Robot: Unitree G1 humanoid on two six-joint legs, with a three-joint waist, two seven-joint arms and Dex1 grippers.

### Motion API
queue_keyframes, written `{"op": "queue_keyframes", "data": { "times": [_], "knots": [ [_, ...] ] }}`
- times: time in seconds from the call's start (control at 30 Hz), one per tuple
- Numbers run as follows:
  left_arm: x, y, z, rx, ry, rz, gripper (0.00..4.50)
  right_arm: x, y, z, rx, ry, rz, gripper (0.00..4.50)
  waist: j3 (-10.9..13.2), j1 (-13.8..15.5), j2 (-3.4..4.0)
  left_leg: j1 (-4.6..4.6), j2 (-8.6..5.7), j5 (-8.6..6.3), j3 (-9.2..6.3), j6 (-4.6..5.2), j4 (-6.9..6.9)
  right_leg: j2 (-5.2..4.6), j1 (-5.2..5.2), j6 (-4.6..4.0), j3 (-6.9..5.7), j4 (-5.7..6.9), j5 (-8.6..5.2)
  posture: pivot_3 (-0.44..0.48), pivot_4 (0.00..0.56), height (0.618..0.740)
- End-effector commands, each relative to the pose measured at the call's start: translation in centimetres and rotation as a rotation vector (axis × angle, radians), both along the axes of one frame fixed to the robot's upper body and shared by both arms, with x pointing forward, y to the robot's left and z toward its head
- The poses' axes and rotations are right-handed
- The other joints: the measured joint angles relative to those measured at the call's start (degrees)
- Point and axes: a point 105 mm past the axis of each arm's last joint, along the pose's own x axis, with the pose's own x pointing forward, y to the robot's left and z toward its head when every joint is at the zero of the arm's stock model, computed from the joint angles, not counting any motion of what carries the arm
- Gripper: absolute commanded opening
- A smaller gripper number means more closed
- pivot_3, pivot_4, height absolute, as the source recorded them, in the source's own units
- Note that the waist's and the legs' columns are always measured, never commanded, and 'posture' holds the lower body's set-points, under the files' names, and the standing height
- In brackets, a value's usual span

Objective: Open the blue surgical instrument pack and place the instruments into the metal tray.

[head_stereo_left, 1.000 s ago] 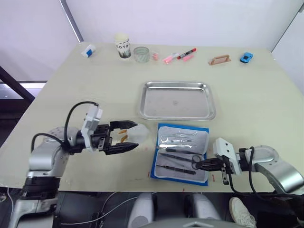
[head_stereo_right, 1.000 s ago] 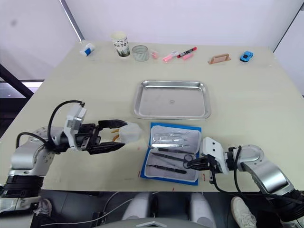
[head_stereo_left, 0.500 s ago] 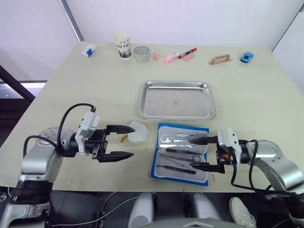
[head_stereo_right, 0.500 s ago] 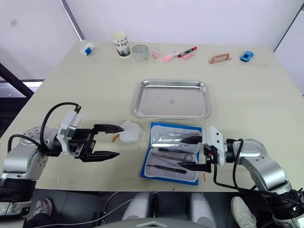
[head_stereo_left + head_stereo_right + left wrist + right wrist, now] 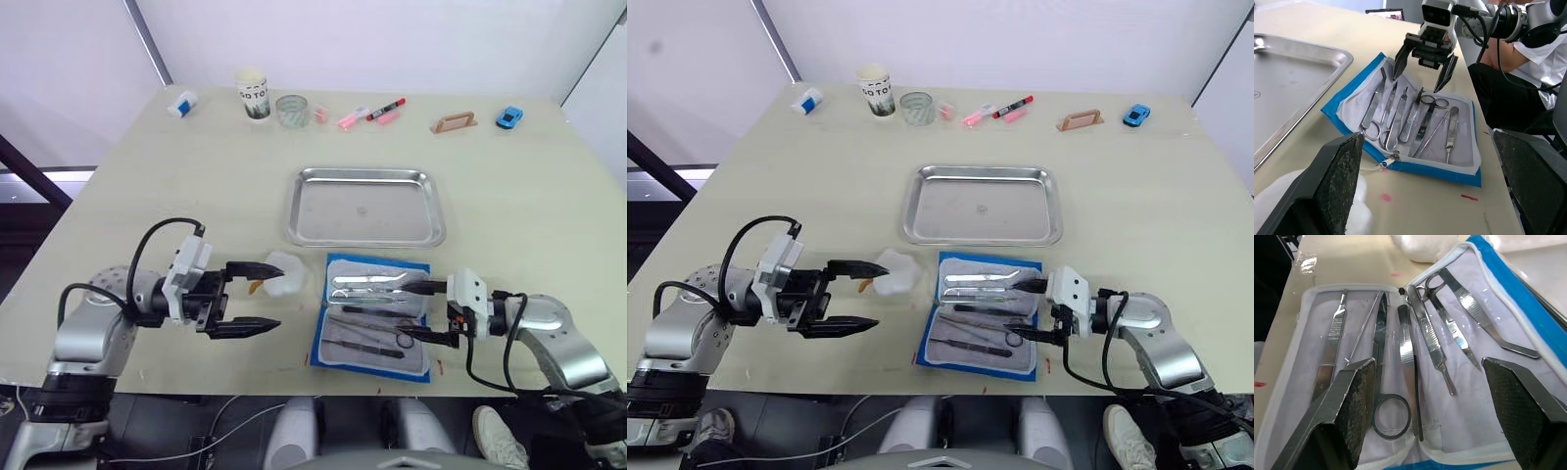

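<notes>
At six o'clock on the counter (image 5: pixel 147 186): we see the blue surgical instrument pack (image 5: pixel 376 315) lying unzipped and flat, lining up.
Tray: the metal tray (image 5: pixel 365 207) sits just beyond the pack at twelve o'clock, bare.
Instruments: the instruments (image 5: pixel 1415 345) lie side by side on the lining, none lifted yet.
Right end effector (image 5: pixel 419 311): spread wide at the pack's three o'clock edge, pinching nothing.
Left end effector (image 5: pixel 257 297): spread, at nine o'clock of the pack, near a white wad (image 5: pixel 283 274).
Advice: we judge it best to straddle one handle only, close low, lift straight.
</notes>
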Motion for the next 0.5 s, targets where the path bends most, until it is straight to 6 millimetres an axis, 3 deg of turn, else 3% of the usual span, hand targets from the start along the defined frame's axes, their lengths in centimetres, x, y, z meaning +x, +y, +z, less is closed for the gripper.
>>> {"op": "queue_keyframes", "data": {
  "times": [0.03, 0.23, 0.5],
  "knots": [
    [-0.2, -0.2, 0.4, -0.008, -0.034, -0.017, 4.50, -0.2, -0.1, -1.0, -0.033, -0.013, 0.027, 3.63, 0.00, 0.01, 0.00, 0.00, 0.00, 0.00, 0.00, 0.00, 0.00, 0.00, 0.00, 0.00, -0.01, 0.00, 0.00, 0.000, 0.150, 0.740],
    [-0.4, 0.0, -0.2, -0.010, -0.027, 0.000, 4.50, 0.7, -0.5, -3.8, -0.119, 0.008, -0.021, 3.63, -0.04, -0.23, -0.06, 0.07, 0.04, 0.00, 0.01, 0.00, -0.01, 0.04, 0.02, -0.04, 0.01, 0.01, -0.02, 0.000, 0.150, 0.740],
    [-0.6, 0.6, -0.4, -0.010, -0.023, 0.034, 4.50, -0.1, -1.1, -6.5, -0.162, 0.081, -0.019, 3.63, -0.26, -0.28, -0.37, 0.32, 0.08, 0.00, 0.06, 0.00, -0.08, 0.04, 0.18, -0.14, 0.04, 0.04, -0.08, 0.000, 0.150, 0.740]
  ]
}}
